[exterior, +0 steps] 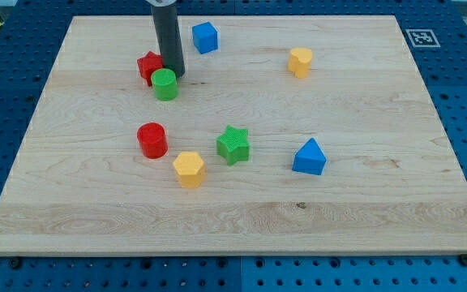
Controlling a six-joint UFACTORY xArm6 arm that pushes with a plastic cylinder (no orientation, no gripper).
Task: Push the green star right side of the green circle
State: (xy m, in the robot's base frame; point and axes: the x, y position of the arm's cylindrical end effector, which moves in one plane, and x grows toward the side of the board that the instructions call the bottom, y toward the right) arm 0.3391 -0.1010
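The green star lies near the middle of the wooden board. The green circle, a short cylinder, stands toward the view's upper left, well up and left of the star. My tip is at the upper left, touching or nearly touching the green circle's upper right edge, with a red star-like block just to its left. The tip is far from the green star.
A red cylinder and a yellow hexagon lie left and lower left of the green star. A blue triangle block lies to its right. A blue cube and a yellow block are near the view's top.
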